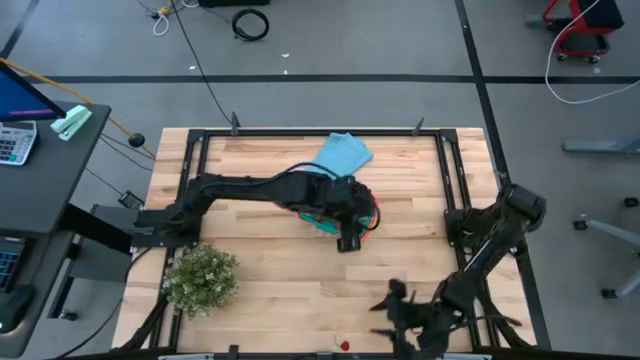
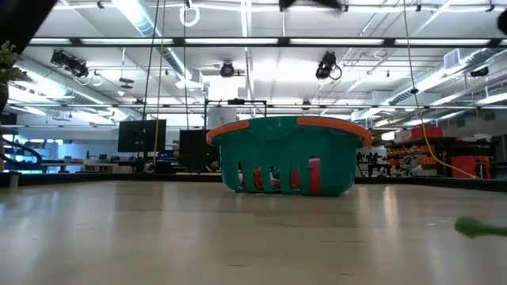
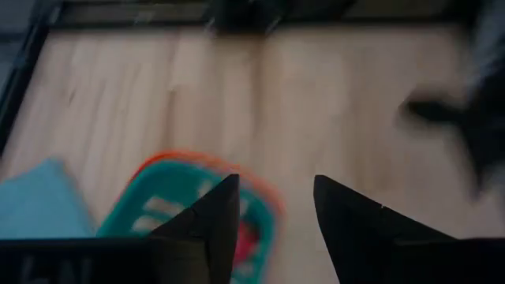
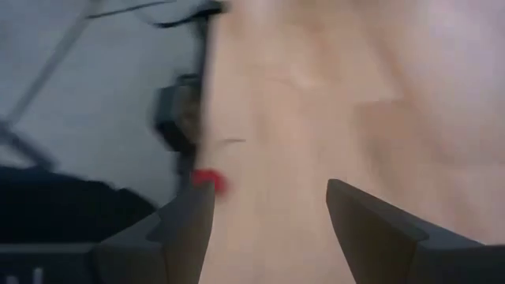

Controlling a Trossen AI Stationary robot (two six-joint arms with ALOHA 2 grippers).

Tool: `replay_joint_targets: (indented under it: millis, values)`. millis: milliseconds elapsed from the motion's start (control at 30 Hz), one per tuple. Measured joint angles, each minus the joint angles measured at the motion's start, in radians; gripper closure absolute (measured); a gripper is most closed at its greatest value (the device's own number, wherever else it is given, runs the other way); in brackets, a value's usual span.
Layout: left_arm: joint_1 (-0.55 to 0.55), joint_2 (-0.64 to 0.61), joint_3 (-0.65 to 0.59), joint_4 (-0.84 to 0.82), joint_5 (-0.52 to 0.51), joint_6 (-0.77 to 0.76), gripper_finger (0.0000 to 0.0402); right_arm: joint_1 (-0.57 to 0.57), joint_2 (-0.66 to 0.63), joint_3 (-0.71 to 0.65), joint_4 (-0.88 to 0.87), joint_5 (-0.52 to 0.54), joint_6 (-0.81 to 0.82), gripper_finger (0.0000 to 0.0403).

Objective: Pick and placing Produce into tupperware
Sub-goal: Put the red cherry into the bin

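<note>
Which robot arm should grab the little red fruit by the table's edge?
Probably the right. Its gripper hangs open near the front edge, close to the red fruit, which also shows just ahead of its fingers. The left gripper is farther off, over the basket.

Left gripper (image 3: 276, 213) hangs spread over the bench (image 3: 316, 102) — nothing between its fingers. Below sits the teal basket (image 3: 170, 201), something red (image 3: 246, 237) inside — blue cloth (image 3: 39, 201) just beside it.

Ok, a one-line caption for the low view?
Teal basket with orange rim on the wooden table, red produce visible through its slots.
</note>
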Motion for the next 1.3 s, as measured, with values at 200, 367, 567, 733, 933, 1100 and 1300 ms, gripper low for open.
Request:
replay_joint_targets:
  millis: [200, 367, 567, 733, 933, 1100, 1300]
  values:
    - [-0.112, -0.085, 0.001, -0.062, 0.014, -0.037, 0.0246, -0.064, 0.182, 0.032, 0.356, -0.143, -0.261, 0.0149]
    - [-0.198, -0.104, 0.001, -0.067, 0.007, -0.037, 0.0256, -0.103, 0.293, 0.159, 0.328, -0.189, -0.352, 0.0149]
    - [-0.254, -0.102, 0.0, -0.083, 0.004, -0.037, 0.0268, -0.107, 0.42, 0.342, 0.167, -0.216, -0.425, 0.0149]
    - [-0.271, -0.101, 0.0, -0.087, 0.002, -0.064, 0.0274, -0.111, 0.474, 0.421, 0.034, -0.198, -0.359, 0.0149]
    - [-0.273, -0.101, 0.0, -0.098, 0.001, -0.066, 0.028, -0.11, 0.486, 0.404, -0.005, -0.178, -0.245, 0.0149]
    - [-0.272, -0.101, 0.0, -0.101, 0.001, -0.067, 0.0279, -0.109, 0.481, 0.397, -0.06, -0.146, -0.198, 0.0161]
    - [-0.27, -0.101, 0.0, -0.105, 0.001, -0.067, 0.0286, -0.126, 0.458, 0.394, -0.115, -0.147, -0.189, 0.0245]
